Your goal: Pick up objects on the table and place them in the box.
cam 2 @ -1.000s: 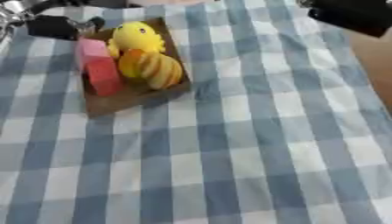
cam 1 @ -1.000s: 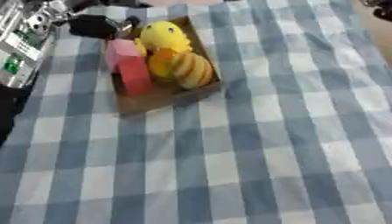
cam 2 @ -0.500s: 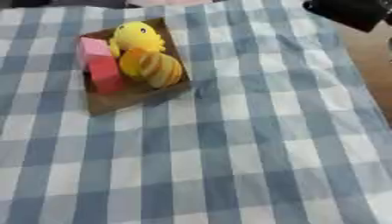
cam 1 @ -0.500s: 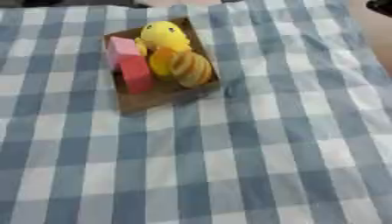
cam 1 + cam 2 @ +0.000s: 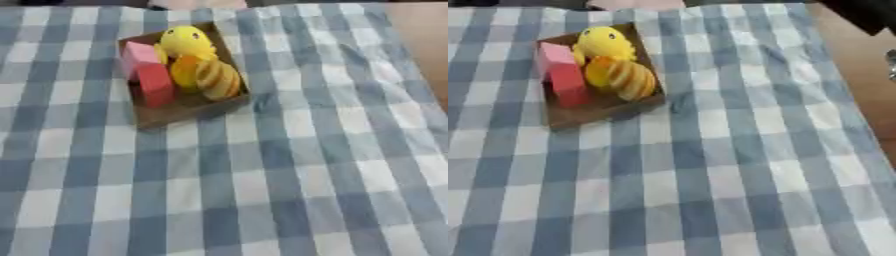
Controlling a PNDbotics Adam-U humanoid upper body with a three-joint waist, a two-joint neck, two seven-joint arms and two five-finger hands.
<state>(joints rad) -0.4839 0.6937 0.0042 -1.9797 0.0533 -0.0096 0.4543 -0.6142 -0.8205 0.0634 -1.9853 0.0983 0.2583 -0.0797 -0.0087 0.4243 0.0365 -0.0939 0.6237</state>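
At the upper right corner of the right eye view a dark part of the right arm (image 5: 859, 12) shows; neither hand is visible, so their state cannot be told. Toward the far left of the table's blue-and-white checked cloth (image 5: 289, 165) sits the brown box (image 5: 188, 110), holding a yellow duck toy (image 5: 185, 41), a striped orange bread-like piece (image 5: 210, 77) and red-pink blocks (image 5: 149, 75).

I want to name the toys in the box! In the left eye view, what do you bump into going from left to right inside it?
Pink and red block → yellow duck toy → orange striped toy, all inside the brown box on the checked cloth.
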